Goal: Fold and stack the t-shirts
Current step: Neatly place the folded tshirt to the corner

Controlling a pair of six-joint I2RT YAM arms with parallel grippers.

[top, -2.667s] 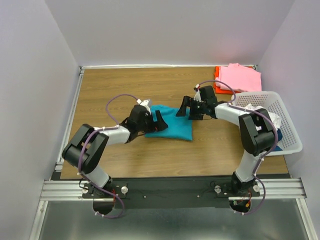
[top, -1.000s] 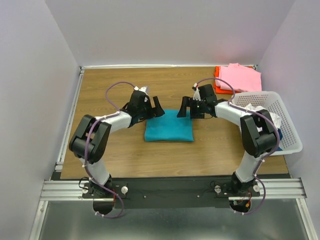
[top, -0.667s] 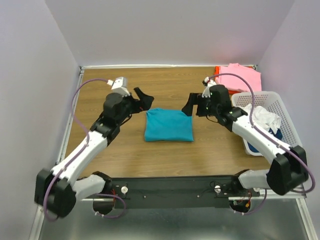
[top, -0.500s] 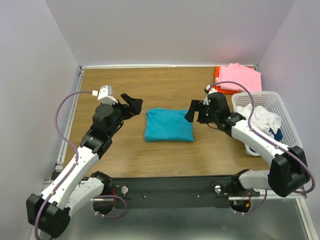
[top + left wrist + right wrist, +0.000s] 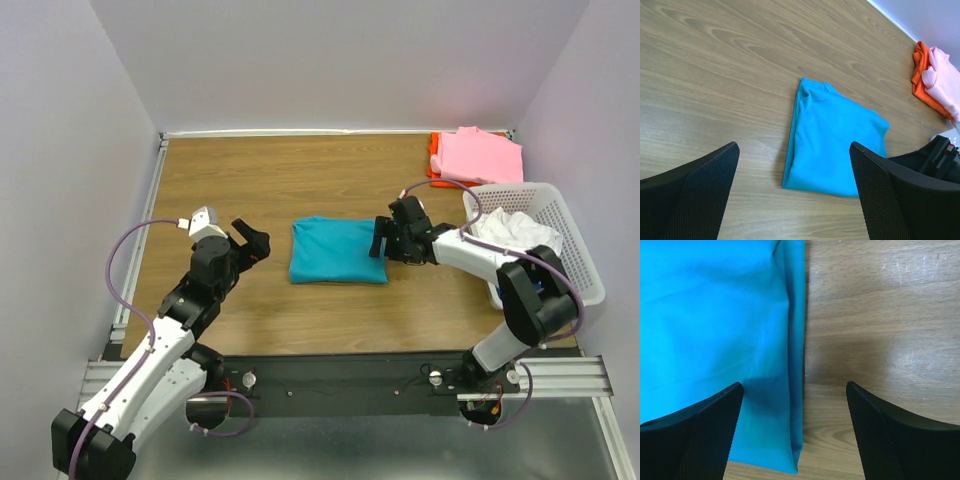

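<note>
From above, the folded teal t-shirt (image 5: 338, 252) lies mid-frame on the table (image 5: 250, 180). The white basket (image 5: 586, 272) at the right holds white cloth (image 5: 515, 232).

Left wrist: the left gripper (image 5: 795, 200) is spread wide and holds nothing.

Right wrist: the right gripper (image 5: 795, 432) gapes over the shirt's edge, gripping nothing.
</note>
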